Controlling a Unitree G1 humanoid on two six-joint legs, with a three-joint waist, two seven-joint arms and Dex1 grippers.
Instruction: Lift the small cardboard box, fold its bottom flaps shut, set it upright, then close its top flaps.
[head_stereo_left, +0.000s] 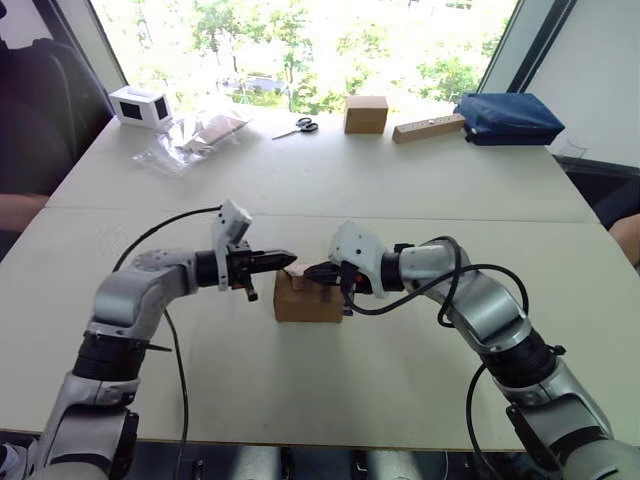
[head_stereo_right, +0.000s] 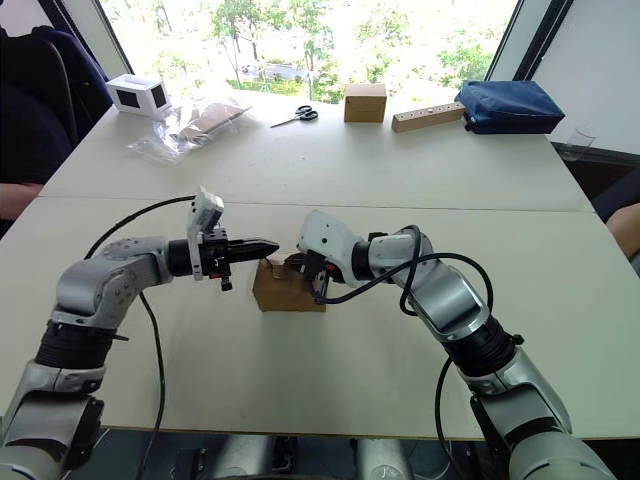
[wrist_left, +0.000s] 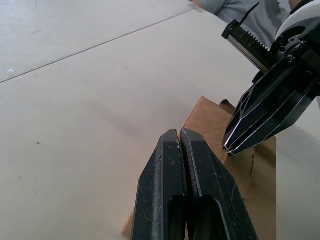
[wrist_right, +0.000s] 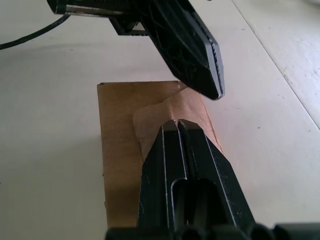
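The small plain brown corrugated cardboard box (head_stereo_left: 308, 300) stood upright on the pale tabletop (head_stereo_left: 330, 180), well back from its front edge, between the two arms. The left end effector (head_stereo_left: 283, 259) had its two black fingers pressed together, gripping nothing, with the tips just over the box's upper left edge. The right end effector (head_stereo_left: 312, 273) was likewise closed and empty, its tips low over the top flaps (wrist_right: 172, 112), which lay folded inward with a curved seam showing in the right wrist view. Whether either tip actually touched the cardboard was hard to tell. The work seemed to be at its last step, closing the top. The next move would likely call for pressing the folded panels flat and tucking the last edge without tipping the box.
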